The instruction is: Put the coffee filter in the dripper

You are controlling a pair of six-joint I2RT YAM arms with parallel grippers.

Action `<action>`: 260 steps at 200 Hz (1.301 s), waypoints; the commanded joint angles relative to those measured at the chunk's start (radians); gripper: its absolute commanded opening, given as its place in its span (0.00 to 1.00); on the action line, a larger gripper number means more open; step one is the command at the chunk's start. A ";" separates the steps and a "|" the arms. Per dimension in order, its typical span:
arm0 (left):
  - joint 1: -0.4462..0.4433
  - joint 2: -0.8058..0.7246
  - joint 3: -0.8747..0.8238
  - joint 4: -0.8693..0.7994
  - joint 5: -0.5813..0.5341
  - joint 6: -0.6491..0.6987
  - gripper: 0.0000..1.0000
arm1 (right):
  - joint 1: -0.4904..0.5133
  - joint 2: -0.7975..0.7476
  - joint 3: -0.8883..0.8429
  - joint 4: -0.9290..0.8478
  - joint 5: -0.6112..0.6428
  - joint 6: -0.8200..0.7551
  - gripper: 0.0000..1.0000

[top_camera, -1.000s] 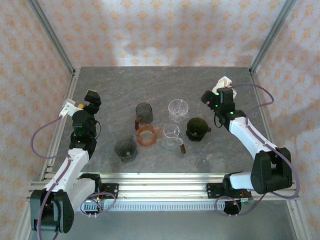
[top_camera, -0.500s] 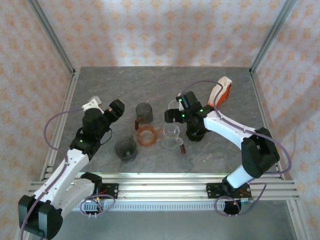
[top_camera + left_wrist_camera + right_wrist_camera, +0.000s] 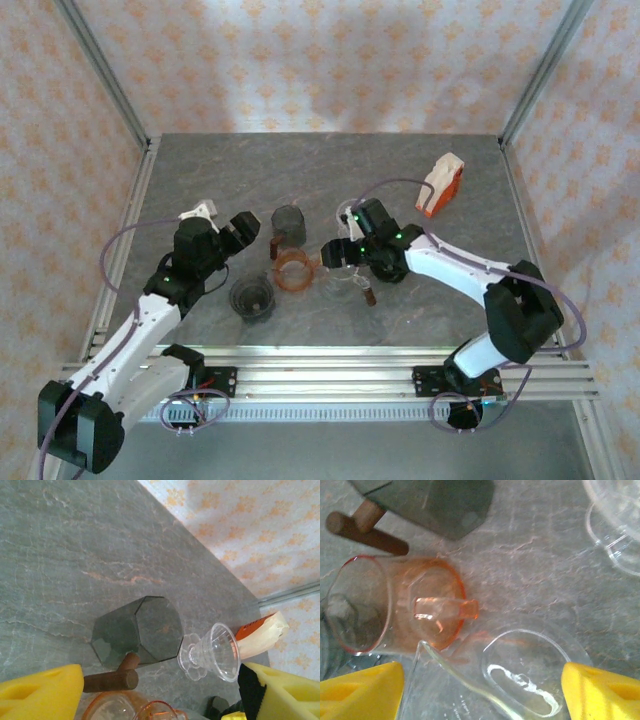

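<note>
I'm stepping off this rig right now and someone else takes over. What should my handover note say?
Left gripper: fingers open, empty, near the smoky mug.
Right gripper: fingers open, over the clear jug, beside the orange mug; no grip visible.
Coffee filters: in their orange holder at the table's right rear, apart from both grippers.
Done: nothing; no filter visible in the dripper.
Left: fetch one filter and seat it in the dripper.

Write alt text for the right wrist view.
The right gripper, jaws open, hovers over a clear glass vessel on the grey table. An orange glass mug sits beside it, and a smoky grey mug with a wooden handle lies beyond.
</note>
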 commanded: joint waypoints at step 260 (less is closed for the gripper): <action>-0.138 -0.001 0.032 -0.002 -0.020 0.036 0.99 | -0.267 0.443 0.551 -0.298 0.252 -0.040 0.41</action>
